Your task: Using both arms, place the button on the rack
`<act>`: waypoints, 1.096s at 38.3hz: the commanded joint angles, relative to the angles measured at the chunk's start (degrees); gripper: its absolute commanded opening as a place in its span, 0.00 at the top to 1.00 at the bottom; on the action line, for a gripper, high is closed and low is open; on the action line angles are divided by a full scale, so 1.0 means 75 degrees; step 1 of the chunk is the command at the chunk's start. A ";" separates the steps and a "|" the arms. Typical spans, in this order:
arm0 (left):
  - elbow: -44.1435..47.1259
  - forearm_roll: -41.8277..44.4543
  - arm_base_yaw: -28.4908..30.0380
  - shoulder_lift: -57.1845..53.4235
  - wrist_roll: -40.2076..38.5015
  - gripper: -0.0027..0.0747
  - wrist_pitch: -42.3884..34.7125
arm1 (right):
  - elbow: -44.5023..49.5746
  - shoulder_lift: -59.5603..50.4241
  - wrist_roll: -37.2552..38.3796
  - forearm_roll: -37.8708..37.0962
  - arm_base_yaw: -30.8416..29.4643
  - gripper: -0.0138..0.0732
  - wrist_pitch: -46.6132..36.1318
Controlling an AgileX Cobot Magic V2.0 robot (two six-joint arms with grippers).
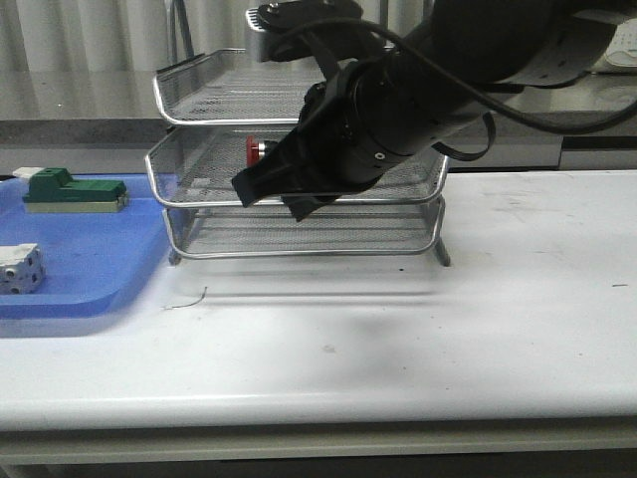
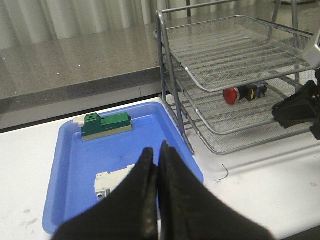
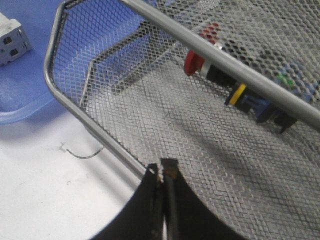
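Observation:
The button (image 1: 258,150), with red head and dark blue rear block, lies on its side in the middle tier of the silver wire rack (image 1: 199,127). It also shows in the left wrist view (image 2: 243,93) and the right wrist view (image 3: 235,85). My right gripper (image 1: 269,192) is shut and empty, just in front of the rack's middle tier rim (image 3: 85,120), its tip (image 3: 161,167) apart from the button. My left gripper (image 2: 156,152) is shut and empty above the blue tray (image 2: 70,165), out of the front view.
The blue tray (image 1: 90,289) lies left of the rack and holds a green-white block (image 1: 75,190) and a white cube part (image 1: 20,267). A thin bent wire (image 1: 187,300) lies on the white table in front of the rack.

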 commanded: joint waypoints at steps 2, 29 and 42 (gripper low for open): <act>-0.0176 -0.0136 0.0009 0.0070 -0.0082 0.99 -0.0606 | -0.0288 -0.0344 -0.0062 -0.0132 -0.0022 0.91 -0.0449; -0.0176 -0.0136 0.0009 0.0070 -0.0082 0.99 -0.0606 | -0.0801 -0.4102 -0.0041 -0.0138 -0.0879 0.91 0.5105; -0.0176 -0.0136 0.0009 0.0070 -0.0082 0.99 -0.0606 | 0.0627 -0.6100 0.0339 -0.0138 -0.3349 0.91 0.5330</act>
